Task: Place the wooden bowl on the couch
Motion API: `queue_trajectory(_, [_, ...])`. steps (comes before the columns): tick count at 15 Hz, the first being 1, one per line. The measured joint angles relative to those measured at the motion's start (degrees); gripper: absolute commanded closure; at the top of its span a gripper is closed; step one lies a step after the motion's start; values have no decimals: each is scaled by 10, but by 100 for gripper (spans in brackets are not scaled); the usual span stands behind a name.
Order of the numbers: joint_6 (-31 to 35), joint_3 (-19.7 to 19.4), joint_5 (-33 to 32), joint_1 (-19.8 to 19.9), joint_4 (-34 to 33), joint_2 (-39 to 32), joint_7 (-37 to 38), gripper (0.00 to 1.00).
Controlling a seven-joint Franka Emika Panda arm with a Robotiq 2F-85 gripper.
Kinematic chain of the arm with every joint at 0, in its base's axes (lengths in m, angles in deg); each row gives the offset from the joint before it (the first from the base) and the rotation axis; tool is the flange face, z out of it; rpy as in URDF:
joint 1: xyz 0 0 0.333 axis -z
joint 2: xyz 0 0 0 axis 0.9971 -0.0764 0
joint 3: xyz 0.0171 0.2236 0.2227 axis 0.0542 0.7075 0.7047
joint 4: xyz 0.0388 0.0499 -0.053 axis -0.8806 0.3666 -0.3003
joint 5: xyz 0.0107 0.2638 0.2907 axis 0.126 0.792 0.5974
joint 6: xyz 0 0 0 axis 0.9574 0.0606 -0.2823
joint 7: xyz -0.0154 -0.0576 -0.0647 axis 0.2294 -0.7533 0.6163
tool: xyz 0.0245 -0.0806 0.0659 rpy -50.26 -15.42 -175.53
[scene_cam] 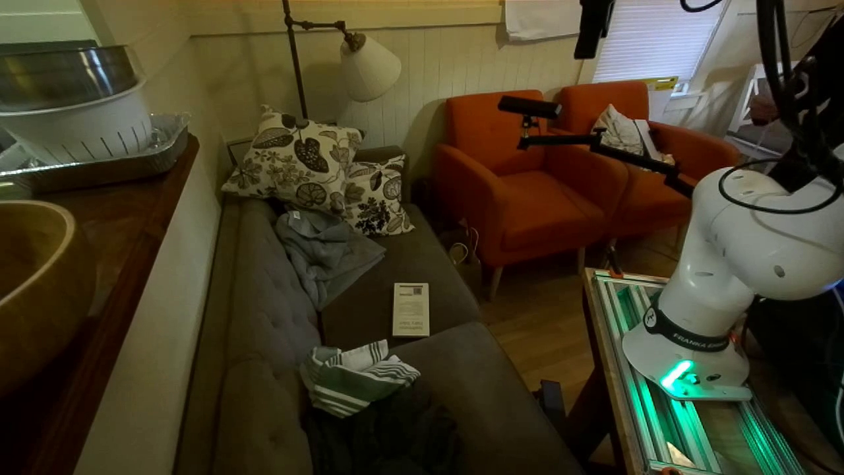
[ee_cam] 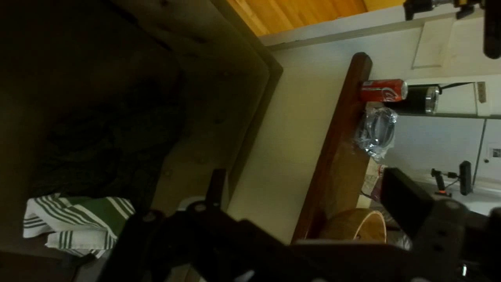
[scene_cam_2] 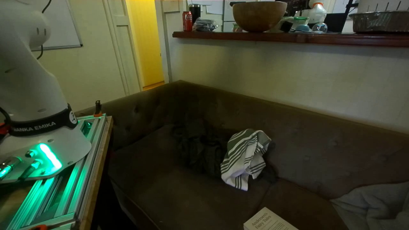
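The wooden bowl is light tan with a thick rim. It stands upright on the dark red-brown counter ledge, cut off at the left edge of an exterior view (scene_cam: 49,297) and at the top of an exterior view (scene_cam_2: 259,16). In the wrist view the bowl (ee_cam: 342,226) lies beyond the gripper, which hides part of it. The grey-brown couch (scene_cam: 455,363) runs below the ledge; its seat also shows in an exterior view (scene_cam_2: 172,198) and its back in the wrist view (ee_cam: 238,98). My gripper (ee_cam: 306,176) is open and empty, its fingers wide apart, not touching the bowl.
On the ledge (scene_cam_2: 223,35) stand a red can (scene_cam_2: 187,21), a black tumbler (scene_cam_2: 195,12) and a foil tray (scene_cam_2: 380,22). On the couch lie a striped towel (scene_cam_2: 246,159), a book (scene_cam: 411,310), a grey blanket (scene_cam: 330,254) and floral pillows (scene_cam: 297,158). Orange armchairs (scene_cam: 521,185) stand behind.
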Motion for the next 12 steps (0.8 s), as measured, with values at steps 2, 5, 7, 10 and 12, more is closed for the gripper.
queue_trajectory(2, [-3,0,9,6,-5,0,9,0])
queue_trajectory(5, [-3,2,10,9,-5,-2,8,0])
queue_trajectory(7, [-34,6,27,20,-8,-5,38,0])
queue_trajectory(10, [-97,15,90,33,-51,-20,137,0])
queue_trajectory(12, [-115,26,131,47,-94,-34,221,0])
